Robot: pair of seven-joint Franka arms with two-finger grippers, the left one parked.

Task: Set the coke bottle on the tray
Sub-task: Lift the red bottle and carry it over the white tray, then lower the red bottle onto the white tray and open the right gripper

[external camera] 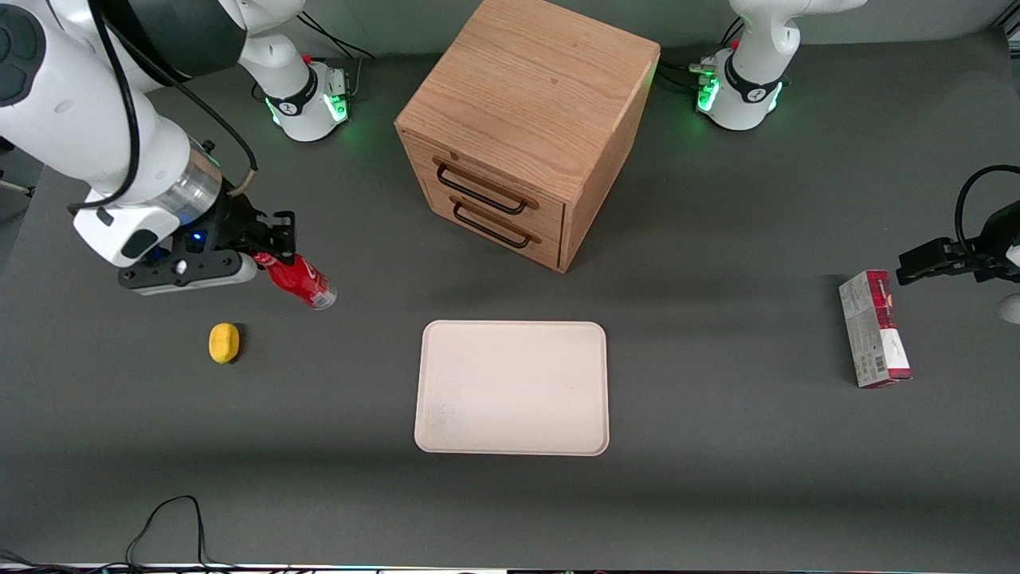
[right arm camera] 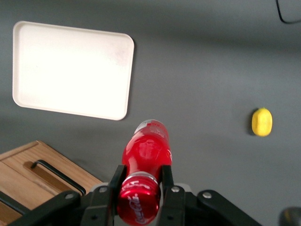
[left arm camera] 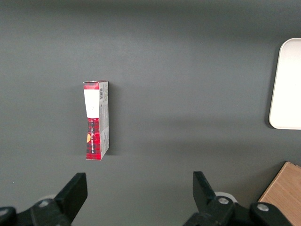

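Observation:
My right gripper is shut on the neck of the red coke bottle and holds it in the air, tilted, at the working arm's end of the table. In the right wrist view the bottle sits between the two black fingers, red cap toward the camera, clear base pointing down at the table. The cream tray lies flat in the middle of the table, nearer the front camera than the cabinet. It also shows in the right wrist view. Nothing lies on the tray.
A wooden drawer cabinet with two shut drawers stands farther from the front camera than the tray. A yellow lemon-like object lies below the gripper, nearer the camera. A red-and-grey carton lies toward the parked arm's end.

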